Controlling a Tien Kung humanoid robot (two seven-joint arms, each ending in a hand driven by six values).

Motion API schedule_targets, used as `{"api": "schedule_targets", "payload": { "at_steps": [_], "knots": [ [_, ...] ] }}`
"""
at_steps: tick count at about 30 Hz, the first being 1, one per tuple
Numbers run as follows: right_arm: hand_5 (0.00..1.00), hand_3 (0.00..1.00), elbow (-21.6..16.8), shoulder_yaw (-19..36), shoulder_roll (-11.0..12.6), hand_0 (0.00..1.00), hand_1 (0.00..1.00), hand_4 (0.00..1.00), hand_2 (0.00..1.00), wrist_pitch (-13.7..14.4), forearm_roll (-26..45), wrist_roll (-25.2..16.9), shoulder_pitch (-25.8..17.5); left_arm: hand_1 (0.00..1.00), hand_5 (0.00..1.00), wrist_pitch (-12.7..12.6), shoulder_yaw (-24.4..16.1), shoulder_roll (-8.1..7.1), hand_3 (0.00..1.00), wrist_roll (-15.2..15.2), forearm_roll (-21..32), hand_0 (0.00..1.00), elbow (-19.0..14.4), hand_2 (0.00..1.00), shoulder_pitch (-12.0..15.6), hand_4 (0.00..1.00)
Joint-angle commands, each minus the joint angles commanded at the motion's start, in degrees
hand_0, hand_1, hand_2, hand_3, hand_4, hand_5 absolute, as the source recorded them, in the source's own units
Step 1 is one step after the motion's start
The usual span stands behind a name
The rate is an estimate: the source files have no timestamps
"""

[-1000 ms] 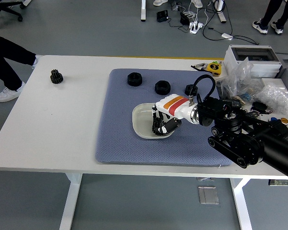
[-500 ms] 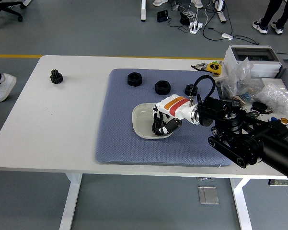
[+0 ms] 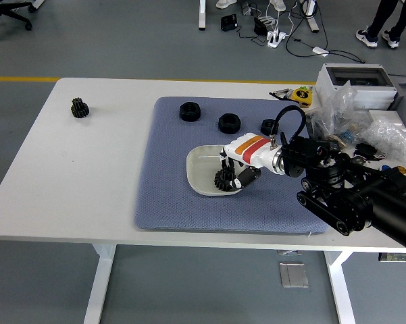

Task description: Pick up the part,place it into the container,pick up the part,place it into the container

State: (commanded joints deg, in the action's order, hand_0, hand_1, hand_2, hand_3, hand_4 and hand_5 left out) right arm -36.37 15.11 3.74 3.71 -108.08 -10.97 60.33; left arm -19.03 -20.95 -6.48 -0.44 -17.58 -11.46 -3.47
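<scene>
A white bowl (image 3: 197, 167) sits in the middle of the blue-grey mat (image 3: 169, 196). A black gear (image 3: 223, 179) lies in the bowl by its right rim. My right hand (image 3: 235, 173), white with orange stripes, hovers just right of and above that gear; its fingers are loosened but still around it. A second black gear (image 3: 79, 107) stands far left on the bare white table. Three black ring-shaped parts (image 3: 189, 111) (image 3: 228, 123) (image 3: 269, 125) rest along the mat's far side.
Clutter fills the table's right end: a grey box (image 3: 354, 77), plastic bags (image 3: 338, 108), a yellow tape measure (image 3: 299, 96) and coloured buttons (image 3: 392, 169). My black right arm (image 3: 354, 202) crosses the mat's right edge.
My right hand has loosened slightly around the gear in the bowl and shifted slightly to the right. The person's leg at the left edge has left the picture.
</scene>
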Motion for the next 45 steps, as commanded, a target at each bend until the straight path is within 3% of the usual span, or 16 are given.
{"api": "schedule_targets", "payload": {
  "at_steps": [16,28,29,34,35,40,41,45],
  "knots": [
    [0.246,0.525,-0.67,0.30,-0.25,0.275,0.439,0.769,0.523,-0.10,0.10,-0.42,0.25,0.684,0.587,0.14,-0.19,-0.05,0.585,0.09,-0.40,0.666,-0.01,0.705,-0.10,0.689],
    [0.251,0.562,-2.19,1.17,0.10,0.265,0.440,0.816,0.555,-2.13,-0.97,-0.94,0.66,0.681,0.588,0.12,-0.33,-0.18,0.585,0.12,-0.51,0.668,0.01,0.705,0.01,0.688],
    [0.292,0.685,-2.48,1.31,0.18,0.260,0.448,0.917,0.644,-2.44,-1.16,-0.96,0.67,0.680,0.588,0.13,-0.31,-0.19,0.586,0.11,-0.51,0.666,0.01,0.704,0.02,0.688],
    [0.292,0.685,-5.73,3.54,1.09,0.260,0.448,0.917,0.644,-3.60,-3.80,-0.42,0.37,0.680,0.588,0.15,-0.35,-0.17,0.586,0.11,-0.54,0.666,0.01,0.704,0.02,0.688],
    [0.355,0.813,-6.20,3.80,1.19,0.260,0.460,0.998,0.706,-3.65,-4.06,-0.39,0.36,0.681,0.588,0.16,-0.36,-0.17,0.586,0.11,-0.55,0.667,0.01,0.705,0.02,0.688],
    [0.355,0.813,-9.69,7.22,1.61,0.260,0.460,0.998,0.706,-3.88,-6.99,1.03,0.41,0.681,0.588,0.15,-0.23,-0.19,0.586,0.13,-0.47,0.667,-0.01,0.705,0.00,0.688],
    [0.411,0.908,-9.85,7.59,1.62,0.370,0.561,0.998,0.775,-3.75,-7.26,1.18,0.41,0.681,0.588,0.14,-0.19,-0.19,0.586,0.13,-0.43,0.666,-0.02,0.706,0.01,0.689],
    [0.411,0.908,-9.64,9.57,1.89,0.370,0.561,0.998,0.775,-1.18,-7.31,1.48,-0.06,0.681,0.588,0.03,-0.01,-0.21,0.586,0.06,-0.05,0.666,-0.03,0.706,0.00,0.689]
  ]
}}
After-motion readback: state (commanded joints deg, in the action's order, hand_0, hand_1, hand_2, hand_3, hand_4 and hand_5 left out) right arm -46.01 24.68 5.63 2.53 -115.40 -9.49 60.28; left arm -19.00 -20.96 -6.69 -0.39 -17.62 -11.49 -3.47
